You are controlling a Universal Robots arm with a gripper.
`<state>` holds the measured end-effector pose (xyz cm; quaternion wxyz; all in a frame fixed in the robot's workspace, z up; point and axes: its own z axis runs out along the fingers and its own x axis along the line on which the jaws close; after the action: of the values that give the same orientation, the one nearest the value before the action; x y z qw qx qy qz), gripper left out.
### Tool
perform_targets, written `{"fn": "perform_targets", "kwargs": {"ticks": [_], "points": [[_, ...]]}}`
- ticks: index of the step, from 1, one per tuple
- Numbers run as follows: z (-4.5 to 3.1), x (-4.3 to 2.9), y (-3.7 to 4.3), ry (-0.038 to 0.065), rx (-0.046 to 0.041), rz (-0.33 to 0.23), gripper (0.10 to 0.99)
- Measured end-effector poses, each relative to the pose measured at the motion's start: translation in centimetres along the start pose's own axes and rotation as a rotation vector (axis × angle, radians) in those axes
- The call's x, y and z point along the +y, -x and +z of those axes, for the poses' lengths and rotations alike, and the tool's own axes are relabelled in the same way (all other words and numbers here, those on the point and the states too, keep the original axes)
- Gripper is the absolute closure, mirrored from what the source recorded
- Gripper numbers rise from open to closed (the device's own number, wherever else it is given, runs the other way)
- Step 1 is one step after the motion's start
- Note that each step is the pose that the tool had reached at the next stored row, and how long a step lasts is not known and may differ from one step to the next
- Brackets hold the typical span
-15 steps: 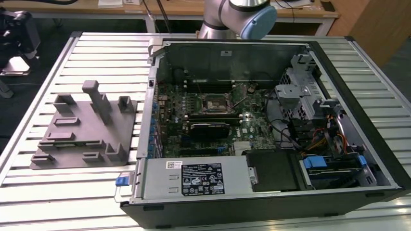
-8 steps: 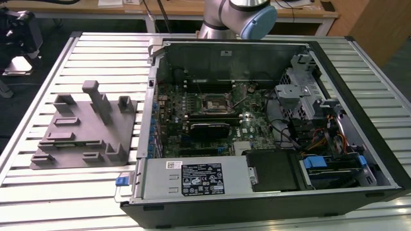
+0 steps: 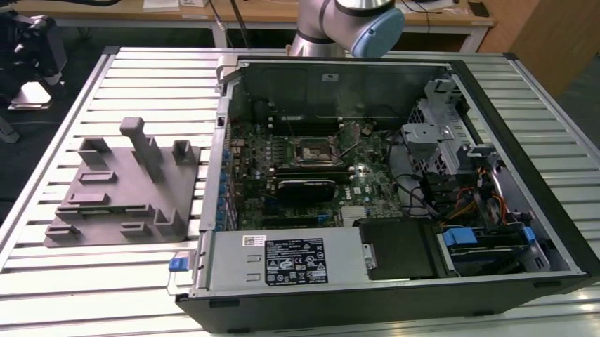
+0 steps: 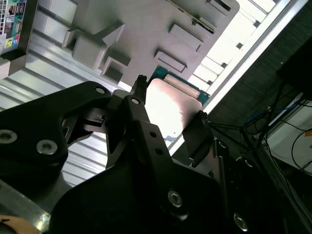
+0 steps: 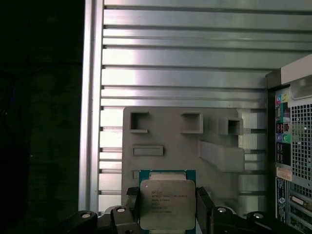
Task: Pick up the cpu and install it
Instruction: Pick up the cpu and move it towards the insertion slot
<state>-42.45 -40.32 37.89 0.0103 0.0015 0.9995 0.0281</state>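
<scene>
The cpu [image 5: 167,202], a small square chip with a pale metal top on a green board, sits between the two black fingers of my gripper [image 5: 167,208], which is shut on it. In the second wrist view the cpu [image 4: 168,105] shines brightly between the fingers [image 4: 138,95], one on each side. It hangs well above the grey moulded fixture [image 5: 180,141], which lies on the slatted metal table [image 3: 140,77] at the exterior view's left. The black socket frame [image 3: 310,149] lies on the motherboard inside the open computer case [image 3: 394,281].
The arm's base [image 3: 347,24] rises behind the case. The fixture [image 3: 122,189] carries upright blocks. Drive cages and cables [image 3: 450,161] crowd the case at the exterior view's right, and a power supply [image 3: 281,260] sits at its front. The table edge [image 5: 90,97] borders a dark floor.
</scene>
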Motion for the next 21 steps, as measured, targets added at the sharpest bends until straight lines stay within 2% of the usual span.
{"fn": "perform_targets", "kwargs": {"ticks": [21], "points": [[0.03,0.25,1.15,0.0,0.0001,0.0,0.541]]}}
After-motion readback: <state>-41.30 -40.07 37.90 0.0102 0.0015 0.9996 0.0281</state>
